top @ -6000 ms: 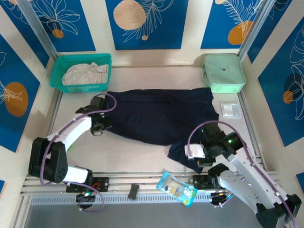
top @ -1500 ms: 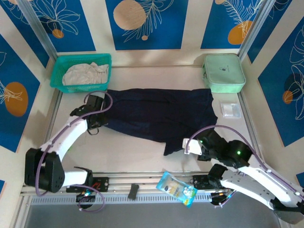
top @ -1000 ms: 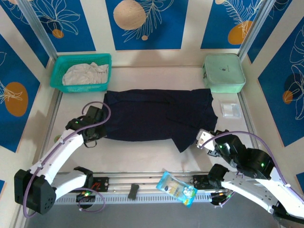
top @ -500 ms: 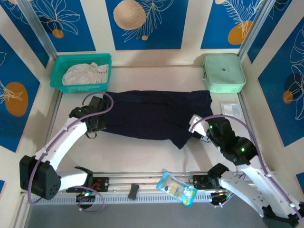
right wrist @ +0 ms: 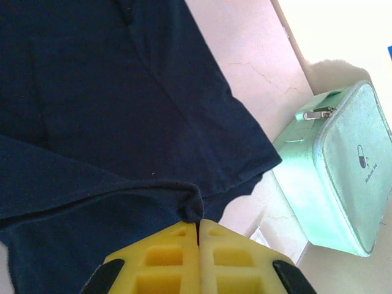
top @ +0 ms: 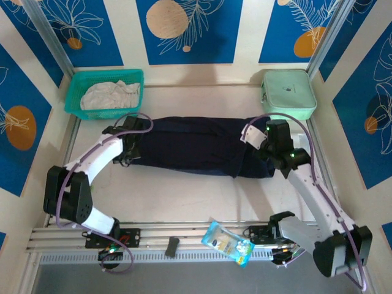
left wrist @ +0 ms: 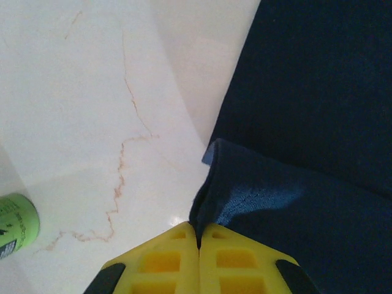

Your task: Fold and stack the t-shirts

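The navy t-shirt (top: 196, 147) lies stretched across mid-frame. The left gripper (left wrist: 198, 233) pinches its left edge, the right gripper (right wrist: 197, 228) its right edge. The white t-shirt (top: 110, 95) sits in the basket (top: 73, 98), upper left.

The navy t-shirt (top: 196, 150) lies stretched left to right across the middle of the table (top: 184, 190), a long band doubled over lengthwise and lightly creased. At each end a corner of cloth is bunched and lifted over the flat layer beneath. Back left, the off-white t-shirt (top: 110, 95) sits crumpled in the teal basket (top: 101, 114).
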`<state>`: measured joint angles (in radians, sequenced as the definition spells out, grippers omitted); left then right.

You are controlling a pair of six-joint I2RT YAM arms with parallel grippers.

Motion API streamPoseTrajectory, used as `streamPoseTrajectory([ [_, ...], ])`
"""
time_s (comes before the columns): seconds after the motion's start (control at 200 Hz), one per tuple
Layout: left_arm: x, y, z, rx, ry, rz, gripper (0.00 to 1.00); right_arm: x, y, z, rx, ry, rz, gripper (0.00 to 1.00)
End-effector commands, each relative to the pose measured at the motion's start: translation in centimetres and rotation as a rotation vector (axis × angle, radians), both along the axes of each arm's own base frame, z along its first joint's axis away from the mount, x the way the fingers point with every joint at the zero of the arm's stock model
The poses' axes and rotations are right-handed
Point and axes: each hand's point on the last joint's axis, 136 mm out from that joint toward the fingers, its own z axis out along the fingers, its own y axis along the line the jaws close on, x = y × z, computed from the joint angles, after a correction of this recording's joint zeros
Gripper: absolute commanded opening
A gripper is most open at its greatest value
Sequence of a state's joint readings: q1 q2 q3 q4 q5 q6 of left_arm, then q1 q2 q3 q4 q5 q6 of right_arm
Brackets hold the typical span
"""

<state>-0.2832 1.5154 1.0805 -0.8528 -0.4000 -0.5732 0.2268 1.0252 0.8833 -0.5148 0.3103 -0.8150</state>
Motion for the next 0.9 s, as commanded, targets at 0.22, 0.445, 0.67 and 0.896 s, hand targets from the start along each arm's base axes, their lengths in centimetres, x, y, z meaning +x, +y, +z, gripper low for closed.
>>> streamPoseTrajectory([
  [0.22, 4.2, 0.4, -0.2, 0.059, -0.010, -0.012, 0.00, 6.0, -0.6, 1.6, 0.099, -0.056, 0.022, 0.00],
  [0.445, 6.0, 0.0, -1.9, 0.074, 0.020, -0.023, 0.00, 9.2, -0.8, -1.2, 0.109, 0.012, 0.029, 0.00],
  [0.67, 7.2, 0.1, -3.0, 0.102, 0.042, -0.020, 0.00, 12.8, -1.0, -4.6, 0.111, 0.068, 0.005, 0.00],
  [0.896, 7.0, 0.3, -4.4, 0.113, 0.069, -0.015, 0.00, 15.1, -1.0, -7.3, 0.110, 0.114, -0.024, 0.00],
])
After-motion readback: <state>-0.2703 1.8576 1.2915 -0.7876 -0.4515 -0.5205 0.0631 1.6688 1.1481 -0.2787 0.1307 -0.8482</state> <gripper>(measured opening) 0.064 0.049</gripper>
